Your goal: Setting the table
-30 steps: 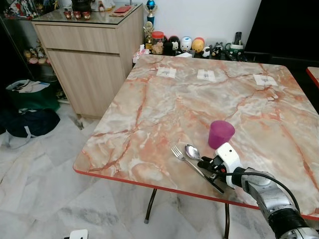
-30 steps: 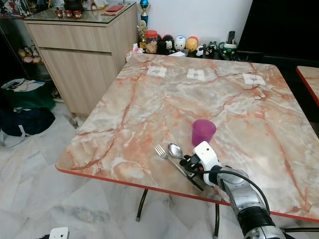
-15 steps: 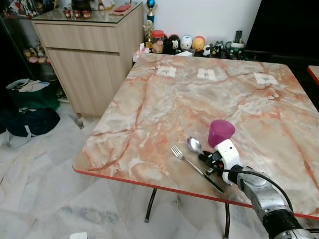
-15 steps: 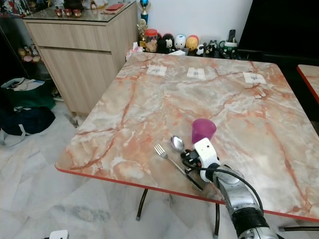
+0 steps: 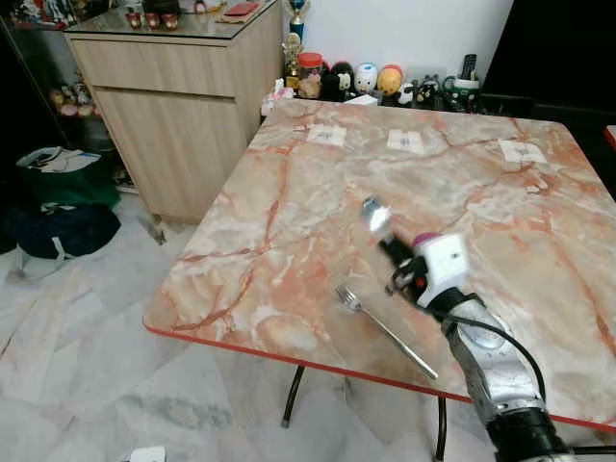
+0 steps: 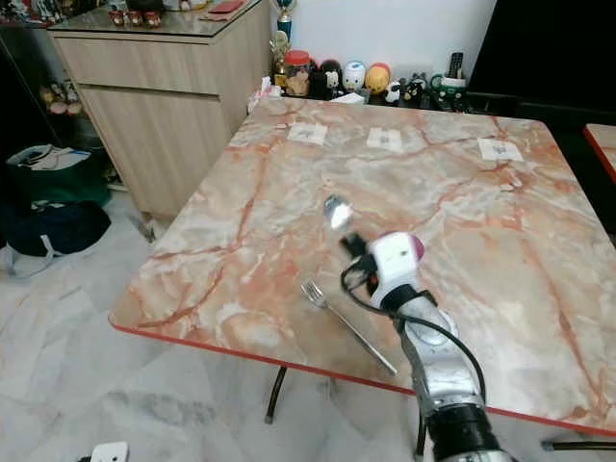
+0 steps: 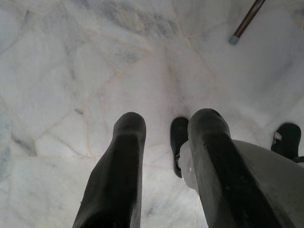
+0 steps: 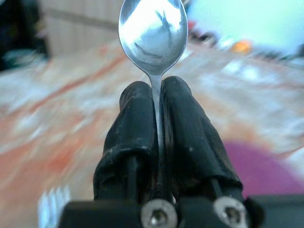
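Note:
My right gripper [image 5: 391, 250] is shut on the handle of a silver spoon [image 5: 373, 214] and holds it up above the marble table [image 5: 308, 192], bowl pointing up and away. In the right wrist view the spoon [image 8: 153, 28] stands out beyond the closed fingertips [image 8: 137, 95]. A fork [image 5: 385, 329] lies flat near the table's front edge, just below the gripper. A purple cup [image 5: 424, 237] is mostly hidden behind the white wrist; it shows blurred beside the fingers as the purple cup [image 8: 256, 166]. My left gripper [image 7: 166, 121] hangs open over the floor.
Three white paper squares [image 5: 405, 141] lie along the table's far side. Figurines and jars [image 5: 375, 79] line the wall behind it. A wooden cabinet [image 5: 183, 96] stands at the left, with dark bags [image 5: 58, 207] on the marble floor beside it.
The right gripper has lifted the spoon off the table, up and away from the fork. The fork stays where it lay.

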Robot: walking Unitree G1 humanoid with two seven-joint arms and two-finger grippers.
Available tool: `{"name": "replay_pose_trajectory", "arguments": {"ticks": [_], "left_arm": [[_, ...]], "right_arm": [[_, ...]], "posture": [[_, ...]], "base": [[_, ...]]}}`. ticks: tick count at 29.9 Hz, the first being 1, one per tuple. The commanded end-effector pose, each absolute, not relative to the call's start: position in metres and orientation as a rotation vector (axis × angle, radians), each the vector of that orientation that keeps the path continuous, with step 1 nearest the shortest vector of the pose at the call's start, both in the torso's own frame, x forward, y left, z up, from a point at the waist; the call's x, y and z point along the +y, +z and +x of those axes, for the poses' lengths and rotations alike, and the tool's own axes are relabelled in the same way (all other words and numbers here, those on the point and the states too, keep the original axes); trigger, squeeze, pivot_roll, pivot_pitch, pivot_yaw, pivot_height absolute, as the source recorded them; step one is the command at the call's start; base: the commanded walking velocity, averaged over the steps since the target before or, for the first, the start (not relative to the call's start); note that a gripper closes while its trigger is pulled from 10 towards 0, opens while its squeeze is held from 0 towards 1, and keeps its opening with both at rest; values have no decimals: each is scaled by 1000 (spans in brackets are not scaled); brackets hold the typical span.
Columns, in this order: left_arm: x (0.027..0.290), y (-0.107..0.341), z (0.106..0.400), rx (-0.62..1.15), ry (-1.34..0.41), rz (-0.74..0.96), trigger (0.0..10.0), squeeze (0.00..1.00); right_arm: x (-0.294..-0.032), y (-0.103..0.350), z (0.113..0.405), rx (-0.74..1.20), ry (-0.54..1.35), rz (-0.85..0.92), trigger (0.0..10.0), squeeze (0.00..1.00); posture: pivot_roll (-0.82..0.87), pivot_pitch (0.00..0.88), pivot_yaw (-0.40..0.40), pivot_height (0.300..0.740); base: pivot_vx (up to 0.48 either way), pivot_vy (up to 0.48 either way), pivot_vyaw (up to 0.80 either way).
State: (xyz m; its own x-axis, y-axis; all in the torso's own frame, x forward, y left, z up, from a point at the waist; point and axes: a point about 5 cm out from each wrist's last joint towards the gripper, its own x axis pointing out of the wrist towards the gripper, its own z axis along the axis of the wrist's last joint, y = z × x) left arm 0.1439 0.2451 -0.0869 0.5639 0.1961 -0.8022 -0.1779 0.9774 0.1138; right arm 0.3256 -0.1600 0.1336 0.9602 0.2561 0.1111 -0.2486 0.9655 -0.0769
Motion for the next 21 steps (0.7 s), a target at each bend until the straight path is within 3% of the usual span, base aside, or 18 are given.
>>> {"name": "replay_pose_trajectory", "arguments": {"ticks": [1,8,12,21], "left_arm": [[244,-89,141,971,216,27,10000,0],[237,-90,143,969,206,25,10000,0],[235,-89,146,963,192,34,10000,0],[235,-88,148,951,193,30,10000,0]], "right_arm": [[-172,141,320,-182,98,-20,10000,0],[-181,145,301,-252,-64,-38,10000,0],[-184,153,299,-289,-101,-2,10000,0],[-171,158,306,-299,-81,-16,10000,0]], "posture": [[-36,4,-18,740],[-49,4,-20,740],[-59,0,-22,740],[-54,0,-29,740]], "base": [[0,0,0],[0,0,0],[0,0,-800],[0,-454,-68]]}}
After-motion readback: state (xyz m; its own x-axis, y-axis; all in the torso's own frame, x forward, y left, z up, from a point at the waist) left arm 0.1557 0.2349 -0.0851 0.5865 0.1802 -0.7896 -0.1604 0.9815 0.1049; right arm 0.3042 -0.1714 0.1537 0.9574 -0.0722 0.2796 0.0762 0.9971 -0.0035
